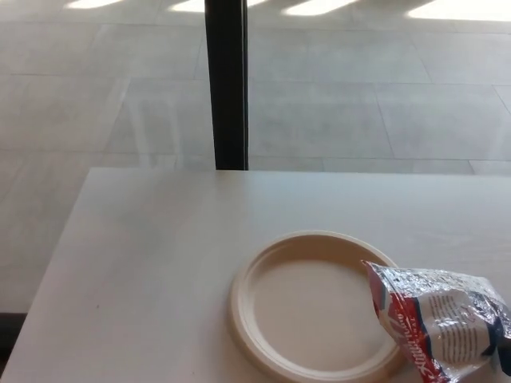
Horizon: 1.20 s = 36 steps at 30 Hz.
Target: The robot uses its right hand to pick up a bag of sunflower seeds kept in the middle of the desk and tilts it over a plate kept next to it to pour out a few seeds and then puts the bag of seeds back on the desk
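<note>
A crinkled silver bag of sunflower seeds [443,323] with red, white and dark blue print sits at the lower right of the head view. Its left end reaches over the right rim of a round cream plate [249,271], and its right end is cut off by the picture's edge. The plate lies on the pale desk, near its front, and looks bare inside. I cannot tell whether the bag rests on the rim or hangs just above it. Only a dark fingertip of my right hand shows, on the bag at the view's right edge.
The white desk [152,255] stretches back to its far edge, with its left edge running down the picture's left side. Beyond it is a grey tiled floor and a black upright post [227,84] behind the desk's middle.
</note>
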### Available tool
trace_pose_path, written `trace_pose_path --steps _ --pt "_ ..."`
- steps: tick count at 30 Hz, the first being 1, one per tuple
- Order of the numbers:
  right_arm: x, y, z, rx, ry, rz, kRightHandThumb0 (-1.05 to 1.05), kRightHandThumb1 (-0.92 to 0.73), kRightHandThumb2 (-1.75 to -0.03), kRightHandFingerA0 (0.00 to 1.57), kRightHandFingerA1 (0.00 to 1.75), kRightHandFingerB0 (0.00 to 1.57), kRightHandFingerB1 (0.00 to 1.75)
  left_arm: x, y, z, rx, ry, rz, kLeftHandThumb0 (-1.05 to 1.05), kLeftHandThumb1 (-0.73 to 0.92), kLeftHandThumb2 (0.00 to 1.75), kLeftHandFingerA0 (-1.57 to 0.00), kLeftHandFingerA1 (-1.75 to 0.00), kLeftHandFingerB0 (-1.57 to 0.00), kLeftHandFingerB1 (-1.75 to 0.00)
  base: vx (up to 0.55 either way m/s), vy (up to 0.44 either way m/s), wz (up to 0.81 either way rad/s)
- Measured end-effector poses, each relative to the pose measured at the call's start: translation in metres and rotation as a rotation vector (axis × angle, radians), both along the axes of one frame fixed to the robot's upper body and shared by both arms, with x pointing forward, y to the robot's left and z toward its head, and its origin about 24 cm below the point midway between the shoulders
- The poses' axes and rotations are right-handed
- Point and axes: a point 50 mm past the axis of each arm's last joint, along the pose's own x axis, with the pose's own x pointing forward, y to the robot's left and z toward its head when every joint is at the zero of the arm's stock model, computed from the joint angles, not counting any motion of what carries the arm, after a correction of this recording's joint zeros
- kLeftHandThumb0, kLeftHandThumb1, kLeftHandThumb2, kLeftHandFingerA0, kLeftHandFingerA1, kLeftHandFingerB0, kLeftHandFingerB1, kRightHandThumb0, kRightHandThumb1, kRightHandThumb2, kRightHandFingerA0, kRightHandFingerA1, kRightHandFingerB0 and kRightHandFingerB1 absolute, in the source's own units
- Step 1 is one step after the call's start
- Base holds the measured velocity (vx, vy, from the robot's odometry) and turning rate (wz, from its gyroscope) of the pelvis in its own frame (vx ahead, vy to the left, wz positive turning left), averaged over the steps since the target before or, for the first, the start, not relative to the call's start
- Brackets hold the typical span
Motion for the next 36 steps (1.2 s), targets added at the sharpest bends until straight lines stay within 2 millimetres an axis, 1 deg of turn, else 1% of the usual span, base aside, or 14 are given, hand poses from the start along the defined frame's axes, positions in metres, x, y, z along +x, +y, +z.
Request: trace_pose_path --steps 1,2,3,4,5,10,11,12,19,21,22,23,27,36 --pt "0.001 -0.002 0.002 -0.005 -0.022 -0.013 -1.0 -0.58 -0.63 0.0 0.66 0.0 0.53 0.0 0.0 0.0 -0.002 -0.002 0.0 -0.72 0.5 0.86 -0.36 -0.63 -0.25 -0.47 0.0 0.0 0.0" --pt "0.003 -0.004 0.005 -0.01 -0.046 -0.03 -1.01 -0.57 -0.66 0.0 0.34 0.0 0.32 0.0 0.0 0.0 -0.003 -0.003 0.0 -0.65 0.61 0.59 -0.39 -0.57 -0.31 -0.35 0.0 0.0 0.0" --pt "0.005 -0.008 0.007 -0.015 -0.081 -0.068 -1.05 -0.56 -1.02 0.0 0.18 0.0 0.22 0.0 0.0 0.0 -0.007 -0.003 0.001 -0.63 0.61 0.59 -0.38 -0.57 -0.31 -0.36 0.0 0.0 0.0" --pt "0.006 -0.01 0.008 -0.015 -0.089 -0.079 -1.05 -0.56 -1.02 0.0 0.18 0.0 0.22 -0.001 -0.001 0.0 -0.007 -0.003 0.002 -0.63 0.61 0.59 -0.38 -0.57 -0.31 -0.36 0.0 0.0 0.0" --pt "0.01 -0.017 0.009 -0.013 -0.125 -0.132 -1.05 -0.56 -1.02 0.0 0.18 0.0 0.22 -0.001 -0.001 -0.001 -0.01 -0.006 0.008 -0.69 0.5 0.88 -0.38 -0.62 -0.25 -0.48 0.0 0.0 0.0" --pt "0.044 -0.045 0.033 -0.058 -0.326 -0.232 -1.0 -0.55 -1.0 0.0 0.23 0.0 0.27 0.0 0.0 0.0 -0.012 -0.02 0.013 -0.65 0.64 0.6 -0.4 -0.57 -0.32 -0.35 0.0 0.0 0.0" --pt "0.052 -0.051 0.042 -0.074 -0.373 -0.235 -1.05 -0.59 -0.64 0.0 0.24 0.0 0.31 0.0 0.0 0.0 -0.011 -0.023 0.012 -0.65 0.62 0.59 -0.4 -0.58 -0.32 -0.36 0.0 0.0 0.0" --pt "0.062 -0.057 0.052 -0.092 -0.426 -0.229 -0.93 -0.53 -1.01 0.03 0.24 0.0 0.34 0.0 0.0 0.0 -0.01 -0.027 0.013 -0.64 0.61 0.59 -0.39 -0.57 -0.33 -0.36 0.0 0.0 0.0" --pt "0.127 -0.072 0.132 -0.222 -0.72 -0.057 -1.05 -0.57 -0.65 0.0 0.55 0.0 0.54 0.0 0.001 0.001 -0.007 -0.043 0.024 -0.66 0.63 0.6 -0.39 -0.56 -0.31 -0.35 0.0 0.0 0.0" --pt "0.141 -0.07 0.154 -0.251 -0.78 0.01 -0.92 -0.45 -0.83 0.01 0.66 0.06 0.58 0.0 0.001 0.001 -0.007 -0.044 0.023 -0.64 0.63 0.59 -0.37 -0.54 -0.29 -0.34 0.0 0.0 0.0" --pt "0.147 -0.067 0.163 -0.262 -0.801 0.043 -0.93 -0.57 -0.58 0.0 0.71 0.08 0.59 0.0 0.0 0.001 -0.007 -0.043 0.023 -0.67 0.62 0.59 -0.38 -0.55 -0.3 -0.34 0.0 0.0 0.0" --pt "0.152 -0.064 0.17 -0.269 -0.819 0.075 -0.88 -0.45 -0.84 0.0 0.59 0.09 0.54 0.0 0.0 0.001 -0.008 -0.044 0.023 -0.66 0.63 0.59 -0.36 -0.54 -0.3 -0.34 0.0 0.0 0.0" --pt "0.18 -0.042 0.197 -0.281 -0.887 0.254 -0.82 -0.48 -0.88 0.09 0.08 0.07 0.17 0.001 0.0 0.001 -0.011 -0.049 0.021 -0.68 0.65 0.6 -0.37 -0.56 -0.29 -0.34 0.0 0.0 0.0" --pt "0.23 0.027 0.221 -0.303 -0.783 0.771 -0.91 -0.51 -0.88 0.0 0.01 0.0 0.0 0.001 0.0 0.001 -0.014 -0.048 0.015 -0.7 0.67 0.6 -0.37 -0.55 -0.31 -0.35 0.0 0.0 0.0"
